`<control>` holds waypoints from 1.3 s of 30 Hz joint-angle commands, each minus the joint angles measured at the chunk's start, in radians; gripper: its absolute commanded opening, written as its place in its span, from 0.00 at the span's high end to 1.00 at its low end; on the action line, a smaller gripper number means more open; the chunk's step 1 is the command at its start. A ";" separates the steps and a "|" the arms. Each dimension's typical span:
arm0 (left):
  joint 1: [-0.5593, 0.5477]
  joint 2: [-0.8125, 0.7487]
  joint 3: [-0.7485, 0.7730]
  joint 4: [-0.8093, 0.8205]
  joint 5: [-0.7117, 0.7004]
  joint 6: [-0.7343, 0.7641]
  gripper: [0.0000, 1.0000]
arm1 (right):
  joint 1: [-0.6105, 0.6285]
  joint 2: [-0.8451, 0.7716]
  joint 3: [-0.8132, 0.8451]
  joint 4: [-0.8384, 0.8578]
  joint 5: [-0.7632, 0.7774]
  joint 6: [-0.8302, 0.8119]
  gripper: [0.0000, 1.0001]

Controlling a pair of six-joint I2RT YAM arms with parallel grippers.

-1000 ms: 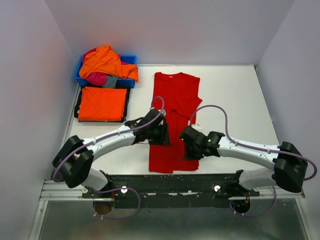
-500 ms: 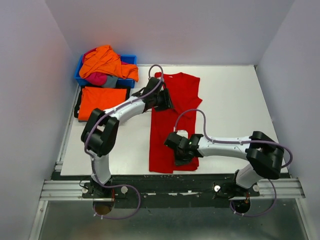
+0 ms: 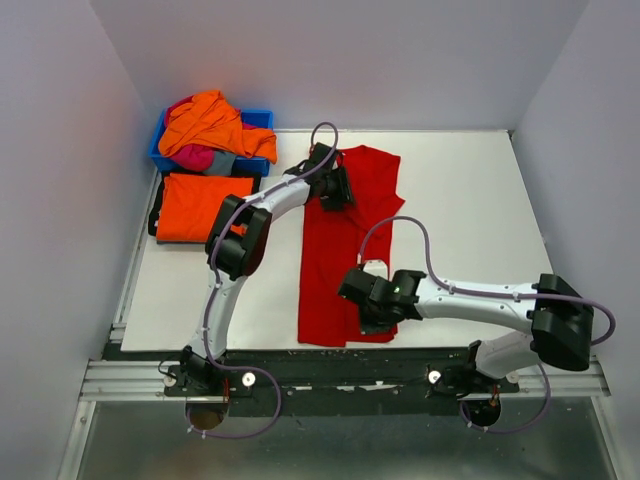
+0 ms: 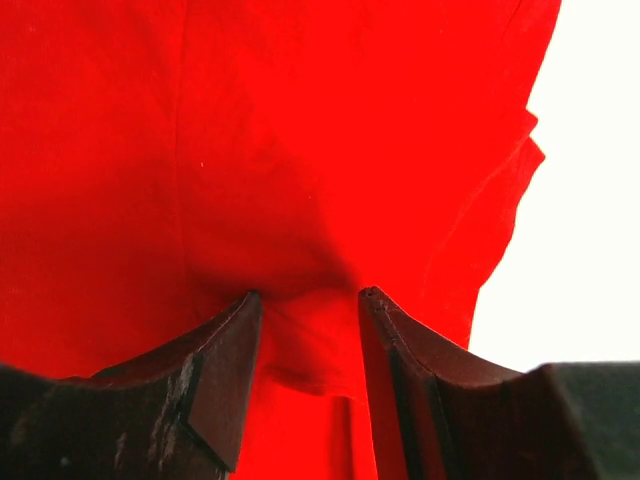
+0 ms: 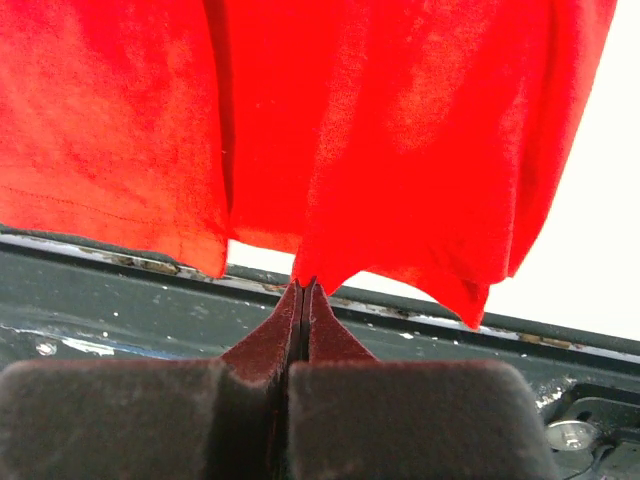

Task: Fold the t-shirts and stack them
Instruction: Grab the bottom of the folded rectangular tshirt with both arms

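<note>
The left arm rises from its base at the near left edge, bends sharply at the elbow and reaches away and to the right, setting the left gripper point(image 3: 336, 190) down on the upper left part of the red t-shirt point(image 3: 345, 250), near the collar end. In the left wrist view its dark fingers point(image 4: 225, 360) stand apart with a raised ridge of red cloth between them; the jaws are not closed on it, and whether the tips press the cloth cannot be told. The right arm lies low and long, stretched from its base at the near right edge leftward across the table point(image 3: 470, 200), so that the right gripper point(image 3: 366, 312) meets the near hem of the same shirt. Its fingers point(image 5: 262, 350) are pressed fully together and pinch the hem edge, which is lifted so that the metal rail at the table's edge shows beneath it. The red t-shirt lies lengthwise down the middle of the table, folded narrow, collar end far, hem near. At the far left corner a blue bin point(image 3: 258, 118) holds a crumpled orange t-shirt point(image 3: 208, 120) heaped on top, with a magenta-pink t-shirt point(image 3: 192, 156) and a grey t-shirt point(image 3: 222, 163) beneath. Just in front of the bin, a folded orange t-shirt point(image 3: 205, 207) lies flat and square on a dark base point(image 3: 155, 218). The cloth is plain and matte; the table is smooth and white.
</note>
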 commanded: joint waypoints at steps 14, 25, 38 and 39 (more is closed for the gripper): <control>0.007 -0.037 0.015 -0.011 0.065 0.005 0.42 | 0.033 -0.104 0.003 -0.023 0.026 -0.005 0.52; -0.033 -0.373 -0.232 0.029 0.022 0.037 0.35 | -0.428 -0.226 -0.051 0.011 0.022 -0.221 0.62; -0.306 -0.812 -0.817 0.101 -0.078 -0.037 0.37 | -0.786 0.127 0.136 0.236 -0.202 -0.375 0.64; -0.331 -0.826 -0.844 0.107 -0.079 -0.049 0.37 | -0.791 0.159 0.154 0.247 -0.215 -0.378 0.64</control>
